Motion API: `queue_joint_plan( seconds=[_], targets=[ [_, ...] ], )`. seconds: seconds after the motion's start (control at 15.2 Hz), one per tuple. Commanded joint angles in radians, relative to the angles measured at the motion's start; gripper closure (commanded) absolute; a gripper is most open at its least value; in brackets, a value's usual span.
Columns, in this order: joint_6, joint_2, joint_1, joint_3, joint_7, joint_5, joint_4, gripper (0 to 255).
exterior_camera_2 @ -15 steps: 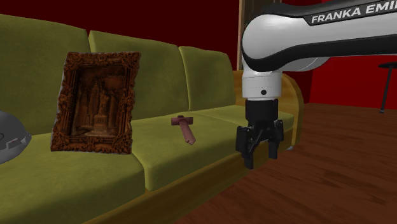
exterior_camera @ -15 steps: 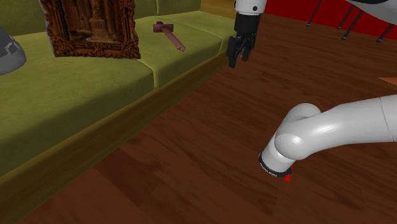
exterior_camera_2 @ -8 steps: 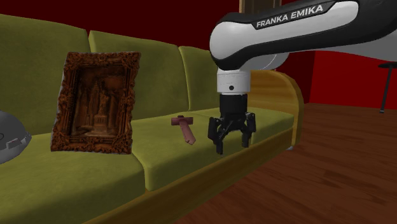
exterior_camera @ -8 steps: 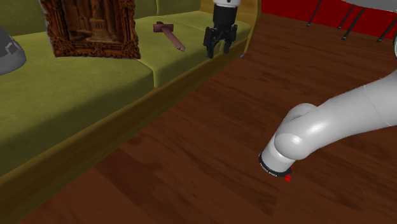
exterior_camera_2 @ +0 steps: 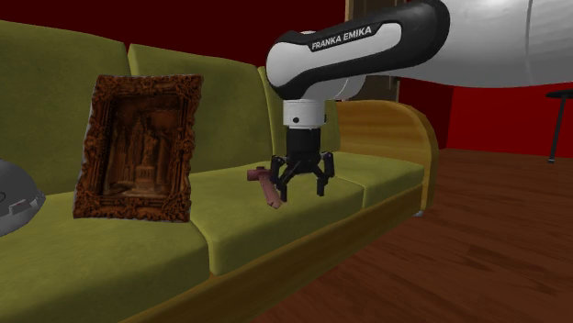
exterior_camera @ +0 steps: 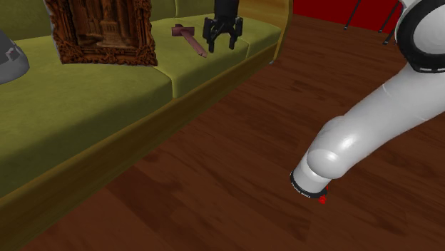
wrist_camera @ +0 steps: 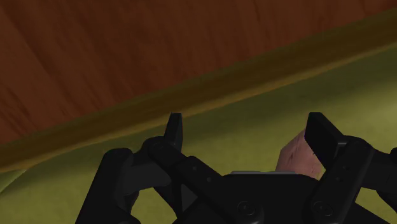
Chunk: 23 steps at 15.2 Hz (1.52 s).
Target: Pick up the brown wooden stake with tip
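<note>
The stake (exterior_camera: 190, 39) is a reddish-brown stick with a short crosspiece at its far end, lying flat on the green sofa cushion (exterior_camera: 207, 60). It also appears as the stake (exterior_camera_2: 267, 185) in the second exterior view. My gripper (exterior_camera: 222, 44) hangs open just above the cushion, right beside the stake's near end, fingers pointing down. In the second exterior view the gripper (exterior_camera_2: 301, 190) stands at the stake's right. In the wrist view the stake's end (wrist_camera: 298, 157) lies close inside one fingertip (wrist_camera: 321, 135) of the open gripper (wrist_camera: 248, 133).
A carved dark wooden picture frame (exterior_camera: 103, 30) leans against the sofa back, to the stake's left. A grey object (exterior_camera: 11, 57) lies at the sofa's far left. The sofa's wooden armrest (exterior_camera_2: 395, 124) rises at its right end. Wooden floor (exterior_camera: 235, 164) runs in front.
The arm has swung leftwards in the shoulder view, from over the floor by the sofa's edge to above the cushion next to the stake. The fingers stay open.
</note>
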Motion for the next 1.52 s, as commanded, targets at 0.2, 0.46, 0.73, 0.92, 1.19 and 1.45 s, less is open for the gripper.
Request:
queue_joint_plan(
  seconds=[0.2, 0.46, 0.73, 0.92, 1.19, 1.45],
  targets=[
    [-0.005, 0.194, -0.002, 0.017, 0.075, -0.012, 0.234, 0],
    [-0.034, 0.352, 0.001, 0.022, 0.127, -0.029, 0.448, 0],
    [-0.081, 0.495, 0.007, 0.020, 0.163, -0.044, 0.659, 0],
    [-0.030, 0.473, 0.006, 0.020, 0.164, -0.042, 0.586, 0],
    [0.043, 0.447, 0.004, 0.019, 0.166, -0.041, 0.487, 0],
    [0.043, 0.448, 0.004, 0.019, 0.166, -0.041, 0.488, 255]
  ],
)
